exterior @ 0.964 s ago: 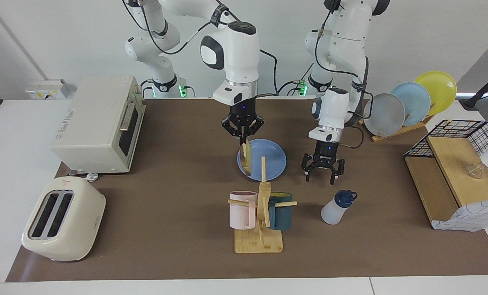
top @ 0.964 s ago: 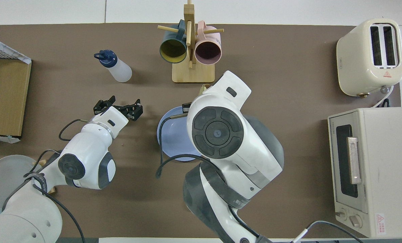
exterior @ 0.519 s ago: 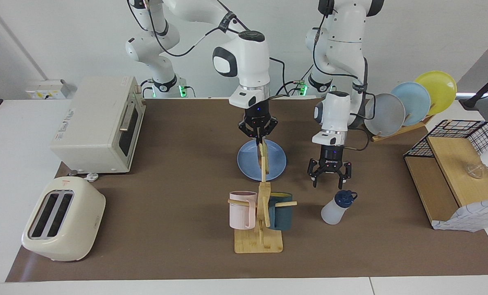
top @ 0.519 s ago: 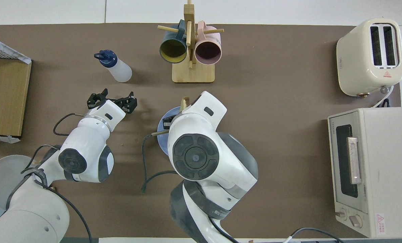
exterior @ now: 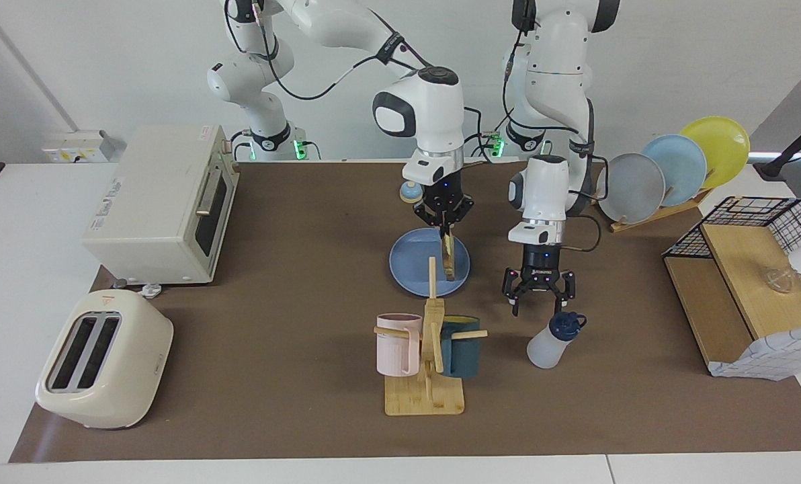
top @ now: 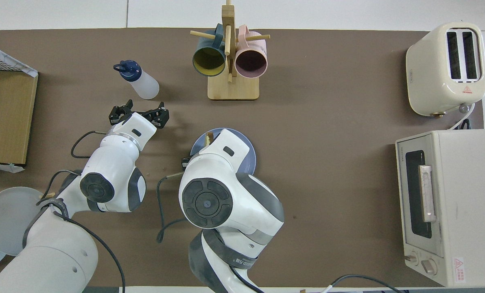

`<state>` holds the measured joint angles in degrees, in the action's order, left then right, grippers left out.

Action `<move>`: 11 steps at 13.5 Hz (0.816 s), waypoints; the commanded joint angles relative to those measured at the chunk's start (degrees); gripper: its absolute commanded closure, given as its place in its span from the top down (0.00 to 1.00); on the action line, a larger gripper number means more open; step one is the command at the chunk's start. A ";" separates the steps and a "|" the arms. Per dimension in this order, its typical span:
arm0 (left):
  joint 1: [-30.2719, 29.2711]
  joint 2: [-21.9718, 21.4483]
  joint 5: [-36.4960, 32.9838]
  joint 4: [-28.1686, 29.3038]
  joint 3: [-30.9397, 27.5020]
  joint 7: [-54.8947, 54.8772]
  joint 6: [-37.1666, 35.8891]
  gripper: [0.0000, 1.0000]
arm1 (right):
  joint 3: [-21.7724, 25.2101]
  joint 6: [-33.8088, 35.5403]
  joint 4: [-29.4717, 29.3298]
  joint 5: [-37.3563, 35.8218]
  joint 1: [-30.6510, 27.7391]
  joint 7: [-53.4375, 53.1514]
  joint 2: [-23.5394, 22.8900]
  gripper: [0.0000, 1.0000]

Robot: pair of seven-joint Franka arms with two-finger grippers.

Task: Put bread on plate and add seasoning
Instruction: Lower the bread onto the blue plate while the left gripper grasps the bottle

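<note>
The right gripper [exterior: 447, 230] pinches the square slice of pale tan bread with a brown crust [exterior: 448, 258] by its top edge, so the slice hangs on edge below the fingers, over the round flat medium-blue plate [exterior: 410, 269]. If released like this, it could tip and land partly off the plate. The left gripper [exterior: 538, 306] hovers with fingers spread wide just short of the small translucent white bottle with a navy flip cap [exterior: 552, 343], which stands on the brown tabletop [exterior: 293, 282]. An off-centre approach could knock it over.
</note>
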<state>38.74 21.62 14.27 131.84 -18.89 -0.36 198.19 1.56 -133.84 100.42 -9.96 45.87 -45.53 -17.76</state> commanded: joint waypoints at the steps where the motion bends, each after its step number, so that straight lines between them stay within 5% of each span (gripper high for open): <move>1: 1.25 2.19 1.29 -2.55 -1.59 -0.26 1.06 1.00 | -0.15 0.85 0.48 -0.06 -0.43 -0.35 0.62 0.00; 11: 1.34 7.29 2.78 -8.52 -3.44 -0.26 0.71 1.00 | 0.02 4.11 0.48 -4.28 -0.52 -0.52 2.12 0.00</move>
<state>38.74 26.37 15.02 126.01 -21.23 -0.36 198.24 1.92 -130.30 100.34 -12.98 45.81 -45.53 -16.51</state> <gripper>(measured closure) 0.000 0.930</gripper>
